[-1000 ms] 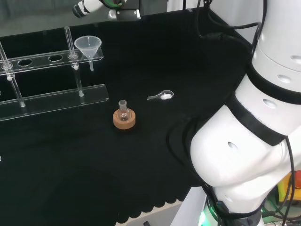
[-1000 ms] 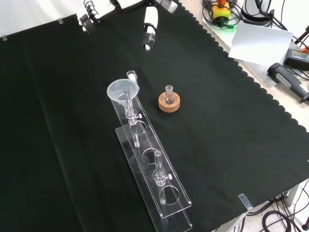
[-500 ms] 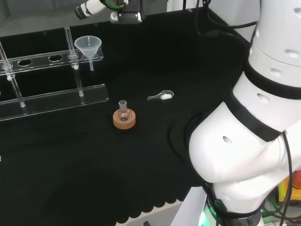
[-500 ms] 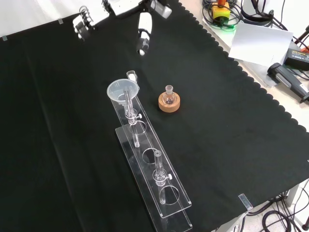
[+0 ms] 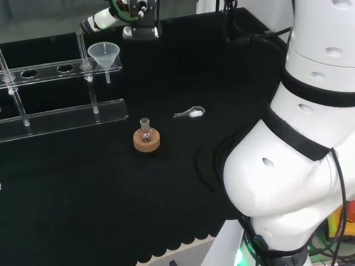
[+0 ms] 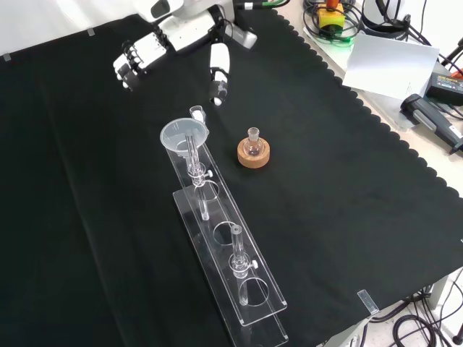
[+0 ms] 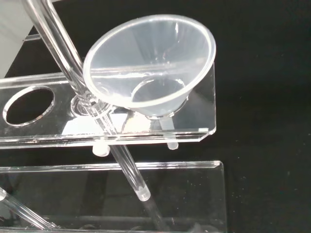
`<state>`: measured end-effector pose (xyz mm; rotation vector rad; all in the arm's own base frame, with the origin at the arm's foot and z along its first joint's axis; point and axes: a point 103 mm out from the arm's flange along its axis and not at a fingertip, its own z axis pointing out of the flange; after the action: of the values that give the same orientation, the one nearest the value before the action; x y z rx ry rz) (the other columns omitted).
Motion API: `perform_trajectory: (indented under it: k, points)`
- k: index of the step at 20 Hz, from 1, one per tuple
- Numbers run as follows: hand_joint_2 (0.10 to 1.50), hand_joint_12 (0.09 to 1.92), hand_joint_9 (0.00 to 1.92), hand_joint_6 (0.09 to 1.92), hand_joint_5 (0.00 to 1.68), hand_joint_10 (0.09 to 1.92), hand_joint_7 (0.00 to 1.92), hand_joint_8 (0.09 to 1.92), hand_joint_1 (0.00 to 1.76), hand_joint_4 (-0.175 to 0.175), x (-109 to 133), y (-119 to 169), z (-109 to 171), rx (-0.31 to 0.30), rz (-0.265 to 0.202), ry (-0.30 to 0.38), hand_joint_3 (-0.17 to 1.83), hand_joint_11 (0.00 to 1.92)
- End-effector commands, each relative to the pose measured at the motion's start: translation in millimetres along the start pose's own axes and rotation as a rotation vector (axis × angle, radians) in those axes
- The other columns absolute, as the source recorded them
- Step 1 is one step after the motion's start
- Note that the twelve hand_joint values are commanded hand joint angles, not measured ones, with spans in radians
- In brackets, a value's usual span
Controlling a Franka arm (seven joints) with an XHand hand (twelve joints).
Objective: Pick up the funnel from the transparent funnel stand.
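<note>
A clear plastic funnel (image 5: 104,54) sits in the end hole of the transparent stand (image 5: 66,113), its spout hanging below the upper plate. In the front view the funnel (image 6: 184,135) is at the far end of the stand (image 6: 242,293). My hand (image 6: 184,32) hovers beyond and above it, open. Its fingers (image 6: 137,61) are spread to the left and its thumb (image 6: 217,72) to the right, and it touches nothing. In the head view the hand (image 5: 105,19) is just behind the funnel. The wrist view looks down into the funnel (image 7: 150,63) on the stand's plate (image 7: 43,126).
A small glass flask on a cork ring (image 6: 253,150) stands right of the stand in the front view. A small scoop with white powder (image 5: 190,113) lies on the cloth. Upright glass rods rise from the stand (image 7: 58,53). Cables and devices lie past the cloth's scalloped edge (image 6: 391,123).
The hand has come down and nearer to the funnel across the frames, with fingers and thumb still spread. The funnel, stand, flask and scoop have not moved.
</note>
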<state>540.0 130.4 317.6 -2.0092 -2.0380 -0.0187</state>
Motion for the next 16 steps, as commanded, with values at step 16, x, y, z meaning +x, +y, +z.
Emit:
perform_trajectory:
  k: [16]
  points:
    - [0.66, 0.09, 0.00, 0.09, 0.00, 0.09, 0.00, 0.09, 0.38, -0.036, 9.3, 13.8, 39.7, 0.066, -0.019, 0.055, 0.05, 0.00]
